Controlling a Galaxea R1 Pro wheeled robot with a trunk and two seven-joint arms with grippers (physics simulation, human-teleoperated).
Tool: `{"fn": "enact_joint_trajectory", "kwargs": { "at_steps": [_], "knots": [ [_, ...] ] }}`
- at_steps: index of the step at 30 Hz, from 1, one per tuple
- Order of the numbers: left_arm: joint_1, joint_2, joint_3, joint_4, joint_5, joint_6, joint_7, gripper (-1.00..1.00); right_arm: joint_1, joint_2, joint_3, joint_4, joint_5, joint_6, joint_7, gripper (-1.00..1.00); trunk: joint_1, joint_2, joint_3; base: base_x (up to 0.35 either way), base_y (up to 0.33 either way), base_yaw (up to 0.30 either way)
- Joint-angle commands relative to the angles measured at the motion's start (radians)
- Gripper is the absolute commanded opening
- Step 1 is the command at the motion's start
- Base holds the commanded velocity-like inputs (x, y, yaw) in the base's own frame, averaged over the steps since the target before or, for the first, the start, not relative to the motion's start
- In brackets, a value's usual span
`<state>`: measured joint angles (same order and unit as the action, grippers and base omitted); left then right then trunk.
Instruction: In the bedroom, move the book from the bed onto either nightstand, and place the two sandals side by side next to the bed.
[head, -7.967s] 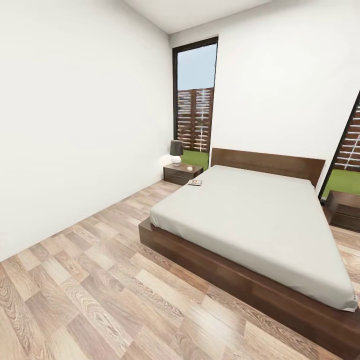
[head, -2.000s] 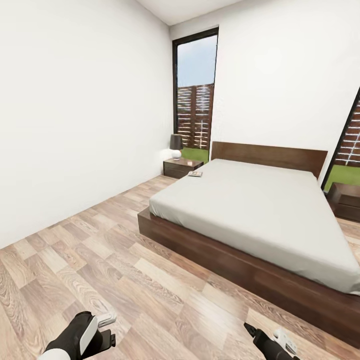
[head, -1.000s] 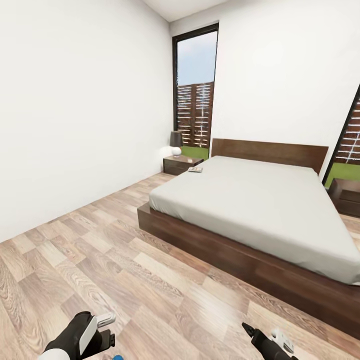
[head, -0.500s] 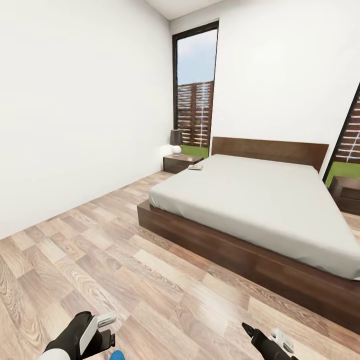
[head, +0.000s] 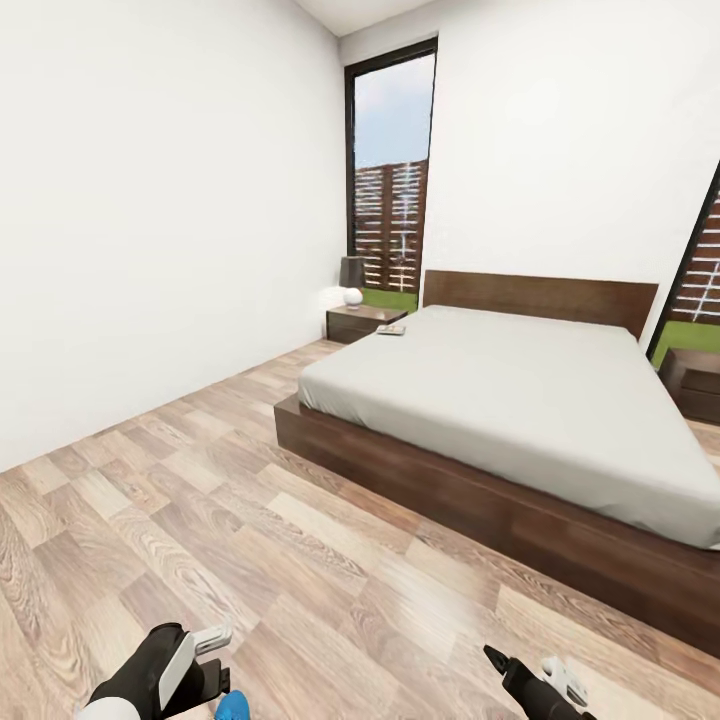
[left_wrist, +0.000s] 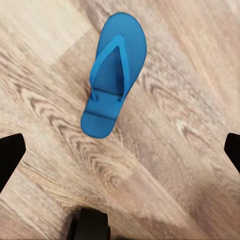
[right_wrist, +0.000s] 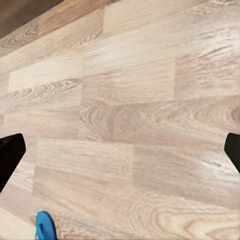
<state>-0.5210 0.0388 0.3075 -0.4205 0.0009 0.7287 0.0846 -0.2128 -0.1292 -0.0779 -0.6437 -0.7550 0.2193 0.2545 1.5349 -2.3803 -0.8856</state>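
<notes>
The bed (head: 520, 400), with its grey cover and dark frame, stands across the room. The book (head: 392, 329) lies at its far left corner, beside one nightstand (head: 362, 322). The other nightstand (head: 698, 384) is at the right edge. A blue sandal (left_wrist: 115, 75) lies flat on the plank floor, straps up, just beyond my left gripper (left_wrist: 121, 152), which hangs open above the floor. The sandal's tip (head: 232, 708) peeks in at the head view's lower edge. My right gripper (right_wrist: 121, 150) is open over bare floor, with a blue sandal tip (right_wrist: 44, 226) at that view's edge.
A dark-shaded lamp (head: 351, 280) stands on the left nightstand. Tall windows (head: 391, 180) flank the headboard. A white wall (head: 150, 220) runs along the left. A wide stretch of wood floor (head: 250, 500) lies between me and the bed.
The head view has drifted, so the bed sits a little higher in it. A blue sandal tip has come into view at the lower edge beside my left gripper. Both grippers stay open.
</notes>
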Motion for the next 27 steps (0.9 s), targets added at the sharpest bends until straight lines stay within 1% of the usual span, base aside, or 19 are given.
{"fn": "enact_joint_trajectory", "kwargs": {
  "at_steps": [1, 17, 27],
  "knots": [
    [-0.001, -0.001, 0.005, -0.001, 0.001, 0.005, 0.003, 1.0, 0.0, 0.0, -0.004, -0.001, -0.007, 0.008, 0.003, 1.0, 0.004, -0.008, -0.004, 0.0, 0.0, 0.0],
    [-0.001, 0.0, 0.005, -0.001, 0.001, 0.005, 0.003, 1.0, 0.0, 0.0, -0.003, -0.001, -0.007, 0.008, 0.003, 1.0, 0.065, -0.12, -0.054, 0.0, 0.0, 0.0],
    [-0.001, 0.0, 0.005, -0.001, 0.001, 0.005, 0.003, 1.0, 0.0, 0.0, -0.003, -0.001, -0.007, 0.008, 0.004, 1.0, 0.07, -0.122, -0.093, 0.0, 0.0, 0.0]
  ]
}}
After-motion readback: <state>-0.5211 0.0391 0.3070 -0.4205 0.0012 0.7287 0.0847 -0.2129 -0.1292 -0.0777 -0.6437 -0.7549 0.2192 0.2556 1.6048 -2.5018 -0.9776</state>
